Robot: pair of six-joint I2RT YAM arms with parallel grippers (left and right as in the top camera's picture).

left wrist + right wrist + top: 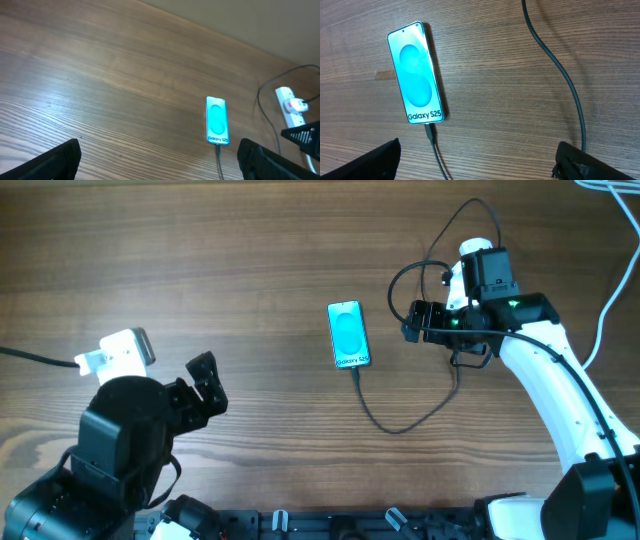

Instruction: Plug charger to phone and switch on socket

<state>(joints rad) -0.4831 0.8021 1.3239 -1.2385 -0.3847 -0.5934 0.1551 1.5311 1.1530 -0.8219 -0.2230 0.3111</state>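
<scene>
**Overhead:** phone [347,333] at centre, long axis 12-to-6. Charger [400,425] joined at its 6 o'clock end, looping toward the socket [470,252] at 2 o'clock. Right gripper [412,322] wide open and empty, socket near at its 1 o'clock. Left gripper [207,383] likewise open, well apart.

**Left wrist:** socket far off at 3 o'clock.

**Right wrist:** charger apparently seated in phone.

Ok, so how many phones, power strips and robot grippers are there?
Phones: 1, the phone
Power strips: 1, the power strip
Robot grippers: 2, the left gripper and the right gripper
Total: 4
</scene>
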